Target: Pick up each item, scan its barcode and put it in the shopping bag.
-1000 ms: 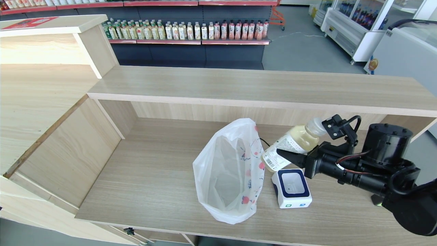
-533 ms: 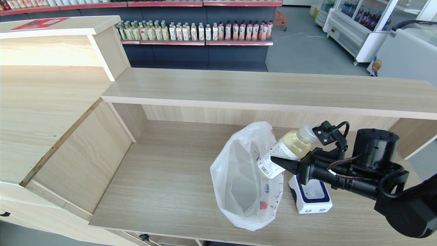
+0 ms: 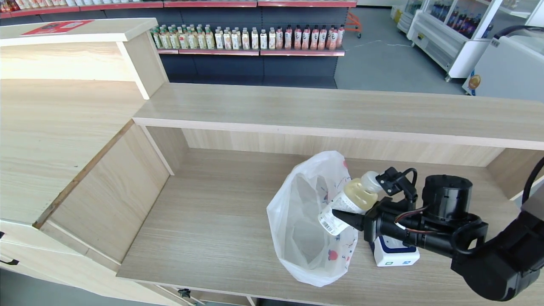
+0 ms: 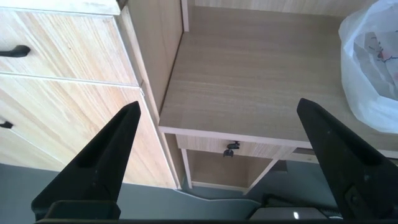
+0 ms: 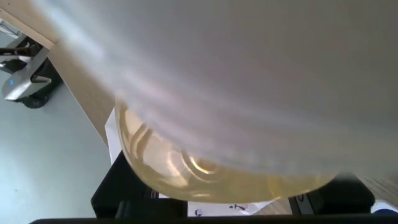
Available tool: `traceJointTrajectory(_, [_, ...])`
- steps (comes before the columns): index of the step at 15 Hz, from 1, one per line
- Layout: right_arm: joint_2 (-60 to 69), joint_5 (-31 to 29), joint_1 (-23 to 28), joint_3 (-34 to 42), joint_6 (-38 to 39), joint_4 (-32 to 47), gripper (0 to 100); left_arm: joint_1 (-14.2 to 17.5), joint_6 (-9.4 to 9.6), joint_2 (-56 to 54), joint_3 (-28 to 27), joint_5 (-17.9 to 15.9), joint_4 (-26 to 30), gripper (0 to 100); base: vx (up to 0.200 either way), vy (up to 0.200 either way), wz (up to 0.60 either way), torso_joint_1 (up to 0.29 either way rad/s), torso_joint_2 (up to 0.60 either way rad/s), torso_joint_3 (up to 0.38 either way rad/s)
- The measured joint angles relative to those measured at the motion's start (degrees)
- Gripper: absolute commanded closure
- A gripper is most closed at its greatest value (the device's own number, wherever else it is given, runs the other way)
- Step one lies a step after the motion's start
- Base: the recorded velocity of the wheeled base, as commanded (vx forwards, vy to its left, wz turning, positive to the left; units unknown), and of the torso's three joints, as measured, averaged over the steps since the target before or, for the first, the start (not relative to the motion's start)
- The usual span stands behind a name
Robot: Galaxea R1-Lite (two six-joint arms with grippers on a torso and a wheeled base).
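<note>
Where the counter [image 3: 204,238] ends at its front edge, left gripper [image 4: 217,109] hangs wide open, bare wood ahead of it. Right gripper [image 3: 345,211] clamps a tilted bottle [image 3: 352,197], base at the right rim of the open bag [image 3: 297,229]. Scanner [image 3: 395,254] sits just right of the bag, under the arm. Ledge [image 3: 340,106] stands behind, with aisle floor and drink shelves [image 3: 255,39] beyond.

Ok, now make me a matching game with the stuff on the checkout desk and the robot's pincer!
Things:
1. bottle
2. shopping bag
3. scanner
4. left pincer

Descriptions:
A. black, open, gripping nothing
B. white and blue, lying on the counter beside the bag
C. held up in the air, tilted
D. white, standing on the counter

Pairs: 1-C, 2-D, 3-B, 4-A.
</note>
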State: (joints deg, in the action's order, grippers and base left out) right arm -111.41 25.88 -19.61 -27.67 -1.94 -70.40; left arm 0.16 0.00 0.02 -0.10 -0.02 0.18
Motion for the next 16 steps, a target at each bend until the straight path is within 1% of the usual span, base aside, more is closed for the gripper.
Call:
traceJointTrajectory(2, [-3.2, 0.1, -0.4, 0.0, -1.2, -5.3, 100, 0.0, 0.0, 0.0, 0.0, 0.0, 0.0, 0, 0.0, 0.0, 0.0, 0.0, 0.0, 0.0])
traceJointTrajectory(5, [-10.1, -0.2, -1.7, -0.1, -1.8, -16.6, 100, 0.0, 0.0, 0.0, 0.0, 0.0, 0.0, 0, 0.0, 0.0, 0.0, 0.0, 0.0, 0.0])
traceJointTrajectory(6, [-12.3, -0.2, -2.3, -0.1, -1.9, -18.8, 100, 0.0, 0.0, 0.0, 0.0, 0.0, 0.0, 0, 0.0, 0.0, 0.0, 0.0, 0.0, 0.0])
traceJointTrajectory(10, [-17.8, -2.3, -4.5, -1.2, -2.6, -19.3, 100, 0.0, 0.0, 0.0, 0.0, 0.0, 0.0, 0, 0.0, 0.0, 0.0, 0.0, 0.0, 0.0])
traceJointTrajectory(12, [-20.2, -4.1, -4.5, -2.7, -5.8, -19.4, 100, 0.0, 0.0, 0.0, 0.0, 0.0, 0.0, 0, 0.0, 0.0, 0.0, 0.0, 0.0, 0.0])
traceJointTrajectory(15, [-22.8, -4.9, -4.7, -4.2, -7.2, -19.5, 100, 0.0, 0.0, 0.0, 0.0, 0.0, 0.0, 0, 0.0, 0.0, 0.0, 0.0, 0.0, 0.0])
traceJointTrajectory(16, [-23.6, -4.9, -4.7, -5.2, -9.0, -19.3, 100, 0.0, 0.0, 0.0, 0.0, 0.0, 0.0, 0, 0.0, 0.0, 0.0, 0.0, 0.0, 0.0])
